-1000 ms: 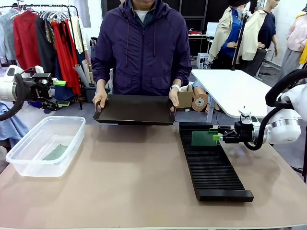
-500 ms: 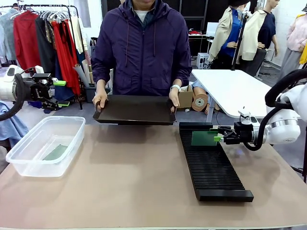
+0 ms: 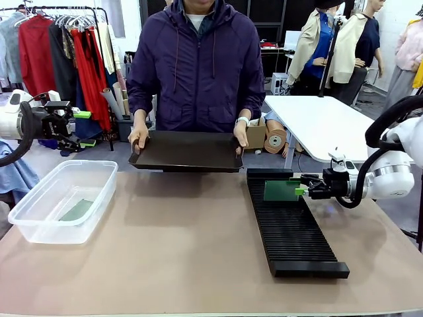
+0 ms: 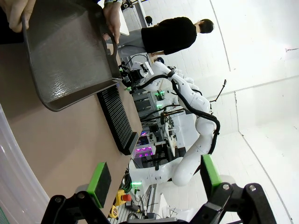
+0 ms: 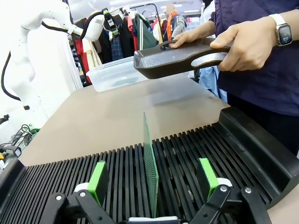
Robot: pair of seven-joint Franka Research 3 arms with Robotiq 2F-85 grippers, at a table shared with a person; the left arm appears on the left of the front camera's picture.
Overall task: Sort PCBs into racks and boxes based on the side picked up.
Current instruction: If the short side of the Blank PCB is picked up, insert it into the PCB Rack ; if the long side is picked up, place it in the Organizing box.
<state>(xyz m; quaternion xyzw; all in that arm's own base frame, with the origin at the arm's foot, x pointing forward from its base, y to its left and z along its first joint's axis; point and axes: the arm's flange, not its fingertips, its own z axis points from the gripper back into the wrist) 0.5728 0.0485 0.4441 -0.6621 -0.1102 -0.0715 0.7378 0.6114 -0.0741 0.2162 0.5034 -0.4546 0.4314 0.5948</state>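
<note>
The left gripper point(image 3: 84, 127) hangs idle above the clear box point(image 3: 39, 221), fingers spread; one PCB point(image 3: 76, 210) lies flat inside. The person holds a black tray point(image 3: 187, 151) over the table point(image 3: 178, 251) (likely offering boards). Right gripper point(image 3: 299, 188), fingers spread, flanks a PCB point(image 5: 149, 164) standing upright in the rack point(image 3: 297, 244).

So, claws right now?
Left claw: open, holding nothing.
Right claw: open, either side of the PCB standing in the rack.

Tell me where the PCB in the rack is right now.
In the front view the PCB stands upright in a slot near the far end of the rack, on the robot's right, just off the open right tool.
</note>
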